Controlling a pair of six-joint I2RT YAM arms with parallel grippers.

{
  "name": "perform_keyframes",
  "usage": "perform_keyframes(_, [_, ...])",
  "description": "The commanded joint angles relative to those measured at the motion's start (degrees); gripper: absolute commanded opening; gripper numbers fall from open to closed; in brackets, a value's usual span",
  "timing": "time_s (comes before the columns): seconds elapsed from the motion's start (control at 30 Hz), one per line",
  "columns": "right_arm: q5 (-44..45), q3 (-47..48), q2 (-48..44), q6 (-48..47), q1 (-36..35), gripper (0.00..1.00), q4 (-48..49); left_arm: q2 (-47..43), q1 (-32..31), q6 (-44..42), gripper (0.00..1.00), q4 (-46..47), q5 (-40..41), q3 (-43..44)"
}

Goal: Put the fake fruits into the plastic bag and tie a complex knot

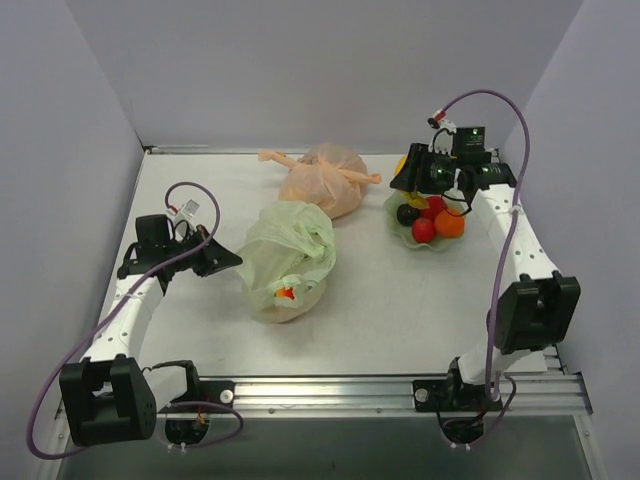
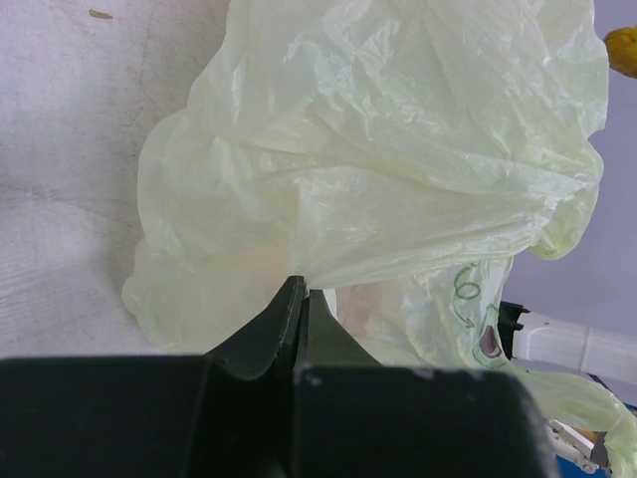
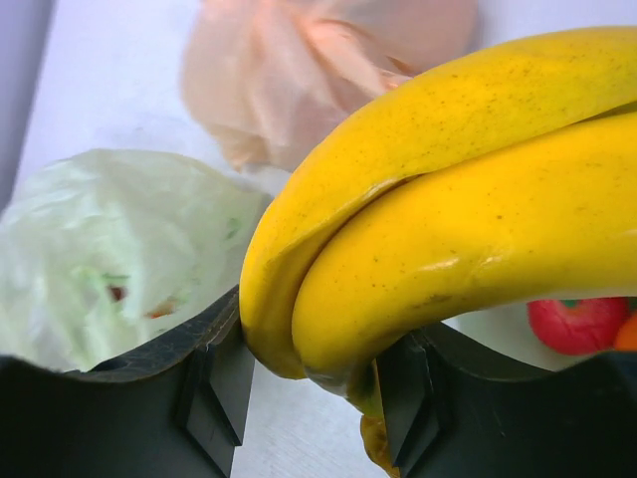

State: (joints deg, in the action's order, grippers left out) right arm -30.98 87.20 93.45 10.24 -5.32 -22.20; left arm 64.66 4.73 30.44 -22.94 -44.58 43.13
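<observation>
The pale green plastic bag (image 1: 288, 250) lies crumpled mid-table, with a red-orange fruit (image 1: 286, 293) showing through its near side. My left gripper (image 1: 228, 259) is shut on a fold of the bag's left edge; in the left wrist view (image 2: 301, 286) the plastic (image 2: 398, 149) stretches up from the closed tips. My right gripper (image 1: 408, 182) is shut on the yellow bananas (image 3: 448, 219) and holds them above the dish's far edge; the right wrist view shows the gripper (image 3: 314, 368) around them. A red fruit (image 1: 423, 230) and an orange fruit (image 1: 449, 223) lie in the dish.
The pale green wavy-edged dish (image 1: 400, 237) sits at the right, also holding a dark round fruit (image 1: 405, 214). A knotted peach-orange bag (image 1: 325, 180) lies behind the green bag. Grey walls enclose the table on three sides. A metal rail (image 1: 330, 392) runs along the near edge.
</observation>
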Motion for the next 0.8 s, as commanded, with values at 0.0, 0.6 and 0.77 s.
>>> perform_keyframes(0.0, [-7.86,1.30,-5.73,0.12,-5.03,0.15,4.50,-1.65,0.45,0.24,0.00,1.14,-1.92,0.37])
perform_keyframes(0.6, [-11.55,-13.72,-11.89,-17.97,-46.00,0.16,36.70,-0.86,0.37,4.10,0.00,3.52,-5.78,1.77])
perform_keyframes(0.77, [-14.10,-15.56,-9.96,-18.23,-48.47,0.15,35.21,-0.68,0.37,4.72,0.00,3.69,-6.84,1.95])
